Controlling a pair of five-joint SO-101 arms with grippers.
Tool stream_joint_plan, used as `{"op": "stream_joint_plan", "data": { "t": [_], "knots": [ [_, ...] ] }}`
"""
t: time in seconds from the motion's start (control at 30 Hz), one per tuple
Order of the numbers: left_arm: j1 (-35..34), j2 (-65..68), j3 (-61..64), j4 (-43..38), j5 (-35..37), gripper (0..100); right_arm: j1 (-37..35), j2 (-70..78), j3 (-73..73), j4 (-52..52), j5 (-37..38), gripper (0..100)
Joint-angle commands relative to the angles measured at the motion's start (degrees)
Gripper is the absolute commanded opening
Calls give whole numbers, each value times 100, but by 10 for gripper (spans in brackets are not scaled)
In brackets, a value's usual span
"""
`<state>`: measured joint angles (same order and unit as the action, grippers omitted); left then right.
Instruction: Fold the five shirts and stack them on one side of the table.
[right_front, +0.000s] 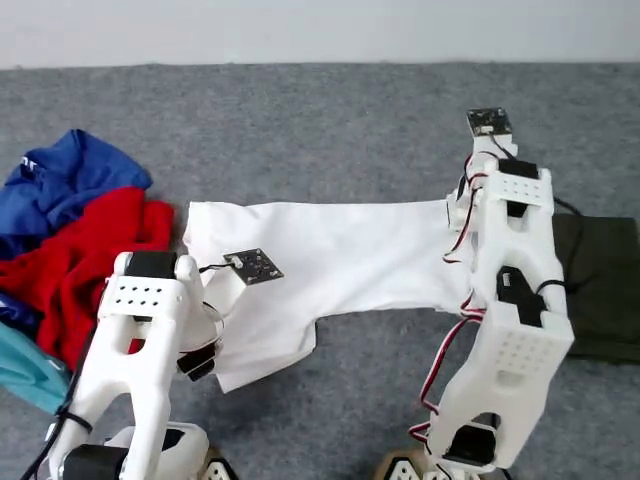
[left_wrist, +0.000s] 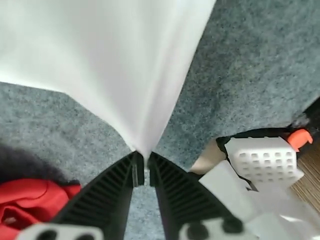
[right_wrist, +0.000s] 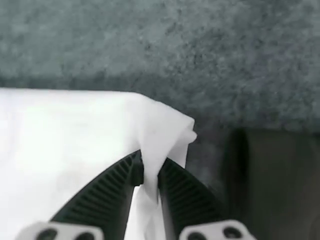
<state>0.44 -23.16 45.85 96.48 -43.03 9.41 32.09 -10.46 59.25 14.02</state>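
Observation:
A white shirt (right_front: 330, 262) lies spread across the middle of the grey table. My left gripper (left_wrist: 142, 167) is shut on a pinched corner of the white shirt (left_wrist: 110, 60) at its left side, and the cloth rises taut from the jaws. My right gripper (right_wrist: 149, 172) is shut on the white shirt (right_wrist: 75, 130) at its right edge, a small fold of fabric sticking up between the fingers. In the high view the left arm (right_front: 150, 330) stands at the shirt's lower left and the right arm (right_front: 510, 270) at its right end.
A heap of unfolded shirts sits at the left edge: blue (right_front: 60, 185), red (right_front: 85, 250) and teal (right_front: 25, 370). A folded dark shirt (right_front: 600, 285) lies at the right edge, also seen as the dark shirt (right_wrist: 275, 185) beside my right gripper. Grey table (right_front: 330, 130) stretches behind.

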Motion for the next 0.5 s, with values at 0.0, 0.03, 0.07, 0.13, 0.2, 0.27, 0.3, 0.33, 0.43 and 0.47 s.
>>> {"op": "stream_joint_plan", "data": {
  "t": [0.0, 0.03, 0.07, 0.13, 0.2, 0.27, 0.3, 0.33, 0.43, 0.47],
  "knots": [
    [0, -158, -13, -53, -62, 14, 119, 92, -290, -374, -18, 21],
    [0, -158, -13, -53, -62, 14, 92, 136, -308, -365, -18, 43],
    [0, -158, -13, -53, -62, 14, 48, 163, -360, -321, -18, 76],
    [0, -158, -13, -53, -62, 14, -13, 171, -519, 4, -18, 157],
    [0, -158, -4, -53, -62, 14, -31, 119, -791, 488, -9, 216],
    [0, -158, -4, -53, -62, 14, -13, 31, -1257, 1121, 97, 225],
    [0, -158, -4, -53, -62, 14, -4, -31, -1512, 1481, 176, 221],
    [0, -149, -4, -53, -62, 14, 13, -92, -1776, 1859, 229, 218],
    [0, -149, -4, -53, -62, 14, 4, -242, -2321, 2967, 290, 212],
    [0, -149, -4, -53, -62, 14, -13, -259, -2374, 3248, 290, 212]
  ]
}}
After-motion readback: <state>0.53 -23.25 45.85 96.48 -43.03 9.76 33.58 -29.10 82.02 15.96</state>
